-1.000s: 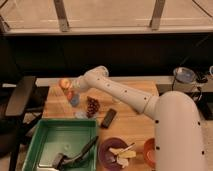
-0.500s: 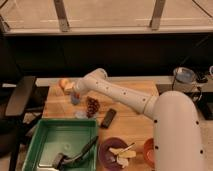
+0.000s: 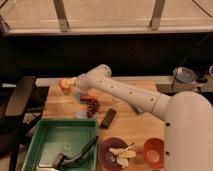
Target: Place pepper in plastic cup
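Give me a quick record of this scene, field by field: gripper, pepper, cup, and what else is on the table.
gripper: gripper at the table's far left edge, at the end of the white arm
pepper: pepper lying on the wooden table, just above the grape bunch
plastic cup: plastic cup left of the pepper, partly hidden by the arm
pepper in cup: no
other items: green tray, purple bowl, orange bowl, dark block
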`<state>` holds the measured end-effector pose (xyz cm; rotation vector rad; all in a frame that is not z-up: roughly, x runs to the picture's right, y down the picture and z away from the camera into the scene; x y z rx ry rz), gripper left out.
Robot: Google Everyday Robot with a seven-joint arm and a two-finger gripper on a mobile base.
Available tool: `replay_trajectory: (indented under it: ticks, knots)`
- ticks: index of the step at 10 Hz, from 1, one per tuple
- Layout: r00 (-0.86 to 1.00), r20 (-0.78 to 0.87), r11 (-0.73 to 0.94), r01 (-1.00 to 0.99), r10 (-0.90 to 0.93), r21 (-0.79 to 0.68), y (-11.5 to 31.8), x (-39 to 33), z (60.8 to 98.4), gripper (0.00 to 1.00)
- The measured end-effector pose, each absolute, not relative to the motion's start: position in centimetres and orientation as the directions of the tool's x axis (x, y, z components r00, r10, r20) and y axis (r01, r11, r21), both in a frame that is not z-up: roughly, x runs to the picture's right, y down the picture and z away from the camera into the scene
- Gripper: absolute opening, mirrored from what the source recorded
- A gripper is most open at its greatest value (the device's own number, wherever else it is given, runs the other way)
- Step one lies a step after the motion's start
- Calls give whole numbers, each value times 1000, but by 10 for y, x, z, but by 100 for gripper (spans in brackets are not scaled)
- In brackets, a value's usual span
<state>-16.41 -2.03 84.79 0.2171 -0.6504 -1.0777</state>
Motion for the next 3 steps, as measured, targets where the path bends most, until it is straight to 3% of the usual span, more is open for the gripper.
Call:
replay_trajectory:
  ticks: [3]
  knots:
    - [329,363,477,740,-872,475,-37,-151,830,66]
